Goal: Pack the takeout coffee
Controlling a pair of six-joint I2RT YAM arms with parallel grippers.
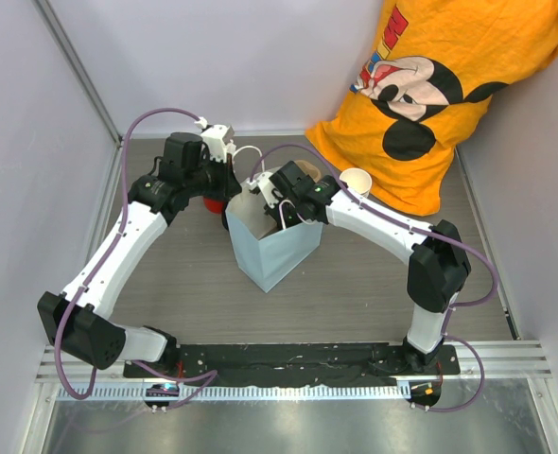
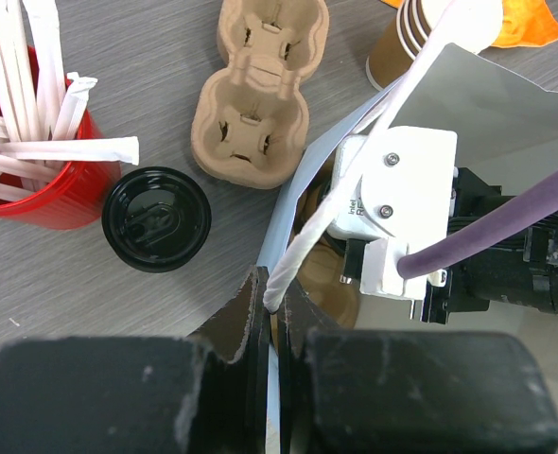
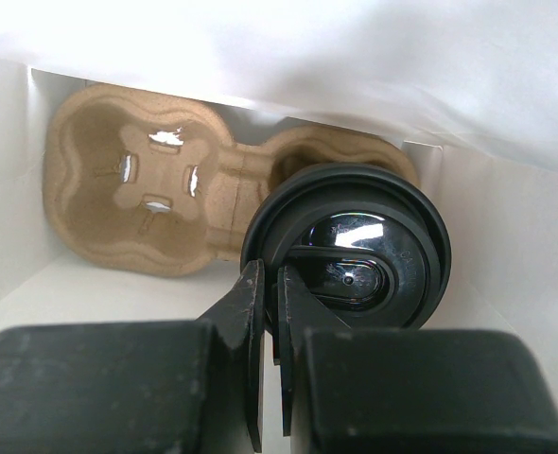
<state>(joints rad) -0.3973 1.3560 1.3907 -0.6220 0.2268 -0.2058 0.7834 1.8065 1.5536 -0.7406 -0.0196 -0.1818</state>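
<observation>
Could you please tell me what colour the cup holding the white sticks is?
The cup is red, seen best in the left wrist view.

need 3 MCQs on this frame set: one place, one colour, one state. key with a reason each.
1. Where is the lidded coffee cup?
A) on the bare table
B) in a pulp tray inside the paper bag
C) hanging in the air outside it

2. The stick cup is:
A) red
B) blue
C) green

3. The left gripper has its jaws:
A) wide open
B) shut on the bag's white handle
C) shut on a spoon

Key:
1 B, the right wrist view shows it seated in the tray between white bag walls.
2 A, its wall is plainly red.
3 B, the handle is pinched between the closed jaws.
</observation>
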